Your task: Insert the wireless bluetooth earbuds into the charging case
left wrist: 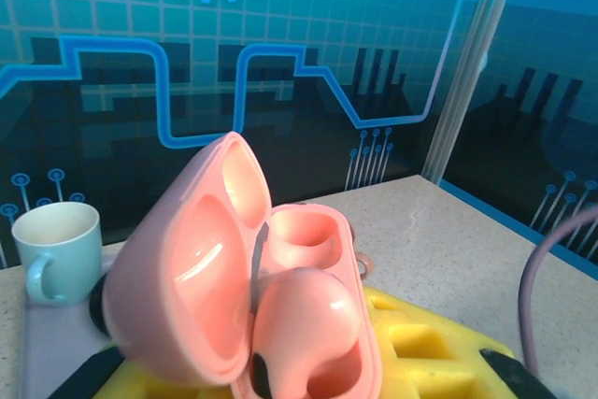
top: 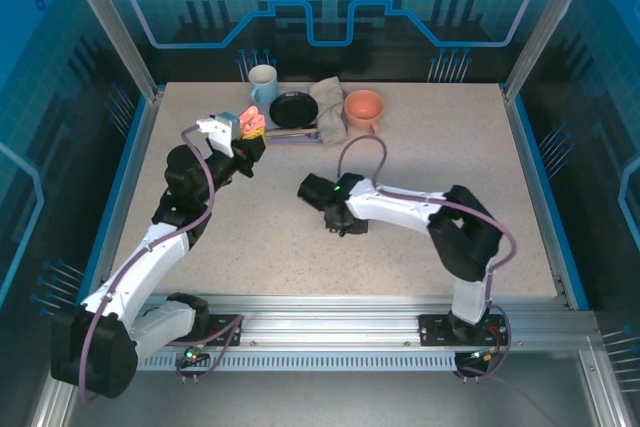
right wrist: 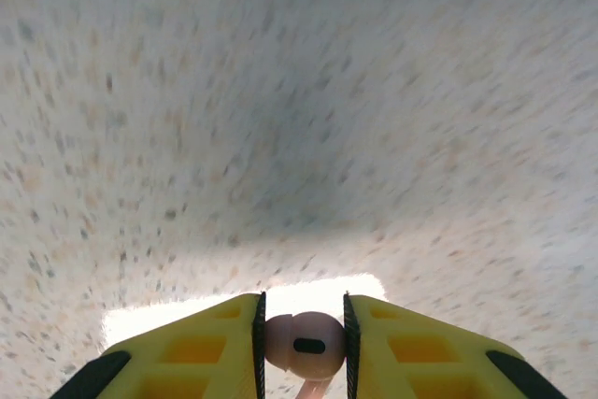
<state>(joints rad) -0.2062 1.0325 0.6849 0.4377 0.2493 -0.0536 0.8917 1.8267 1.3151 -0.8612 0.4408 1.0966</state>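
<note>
The right jaws are nearly closed, pinching a salmon-pink earbud [right wrist: 304, 343] between their two yellow fingers [right wrist: 196, 348], close over the speckled bench [right wrist: 280, 91]. Whether the earbud touches the bench cannot be told, since the surface is blurred, and the earbud's stem runs off the bottom edge of the right wrist view. The left jaws are closed on a pink charging case [left wrist: 196, 277], held near the far left of the bench with its lid hinged open. A second pink earbud [left wrist: 304, 310] lies in the case's nearer well. The case hides most of the left jaws, and its lower end is cut off. Along the far edge stand a pale mug [top: 263, 82], black pan [top: 293, 109], grey cloth [top: 328, 99] and pink cup [top: 364, 107].
</note>
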